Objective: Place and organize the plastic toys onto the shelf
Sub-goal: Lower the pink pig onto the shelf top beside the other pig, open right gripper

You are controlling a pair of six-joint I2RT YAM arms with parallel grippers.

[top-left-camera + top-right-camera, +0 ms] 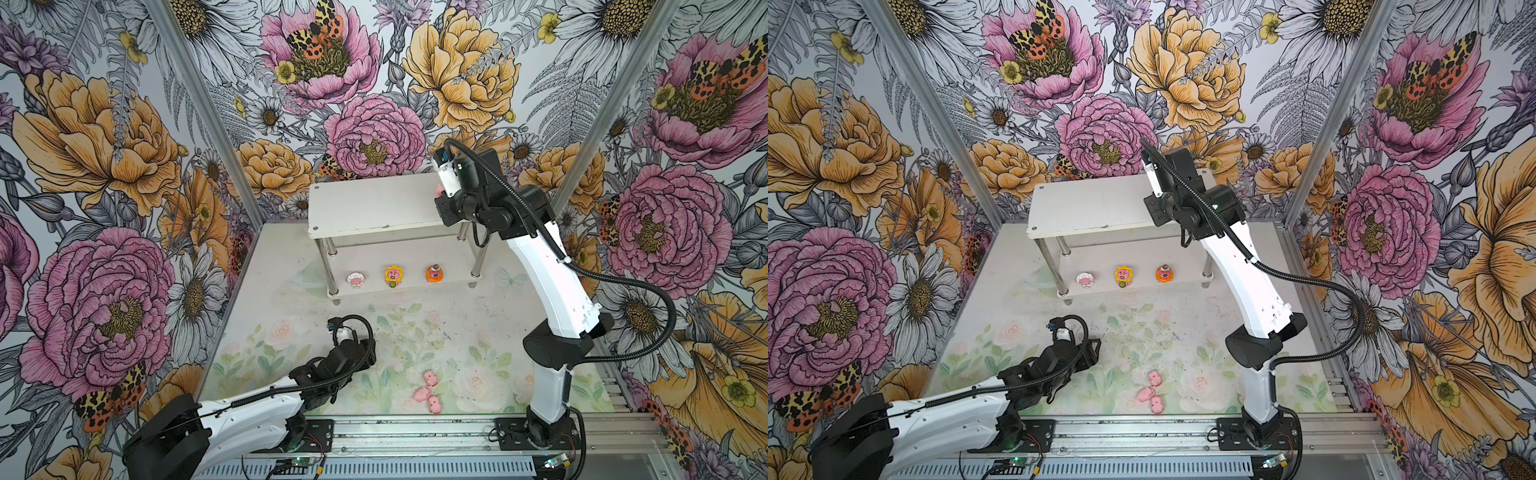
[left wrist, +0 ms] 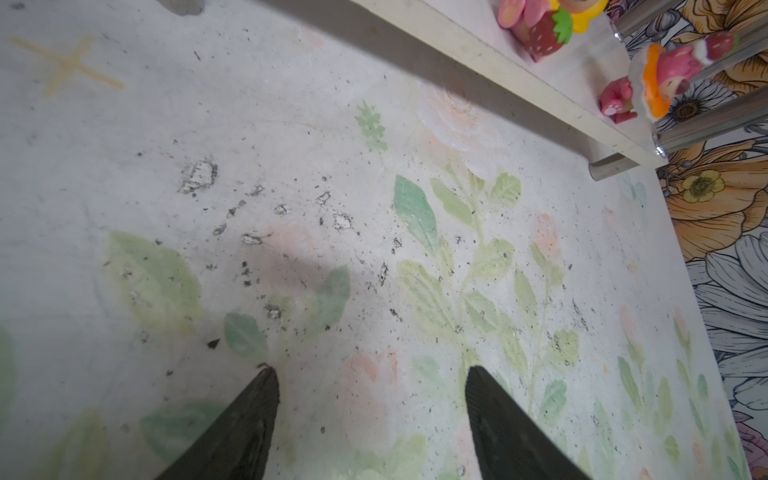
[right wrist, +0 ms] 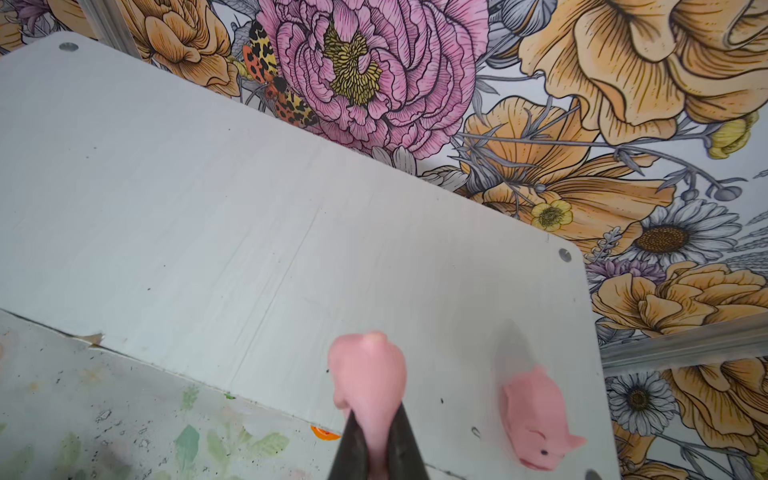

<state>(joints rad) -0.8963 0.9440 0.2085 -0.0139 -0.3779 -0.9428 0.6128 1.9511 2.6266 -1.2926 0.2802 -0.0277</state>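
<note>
— Looking in both top views, where are our toys?

— In a top view the white-hooded figure (image 1: 355, 280), the sunflower figure (image 1: 393, 276) and the orange figure (image 1: 434, 273) stand in a row on the lower tier of the shelf (image 1: 374, 208). Three pink pigs (image 1: 429, 392) lie clustered on the counter (image 1: 478, 316), near its front edge. Our right end effector (image 1: 438, 192) hangs over the right end of the top tier.

— And the left wrist view?

— Our left end effector (image 2: 370, 382) is spread wide over bare counter with nothing between its fingers. The shelf's lower tier, with figures on it, lies off ahead.

— The right wrist view?

— There our right end effector is pinched nearly closed on the held pig (image 3: 368, 374), above the top tier near its front edge. A second pig (image 3: 536, 419) already lies on that tier just beside it.

— How do we expect the pigs to handle?

— Light and soft, we judge: the held one is squeezed thin where the fingers bite. It looks rubbery too, so it may cling on release. For those on the counter, we would grip gently across the middle of the body.
</note>
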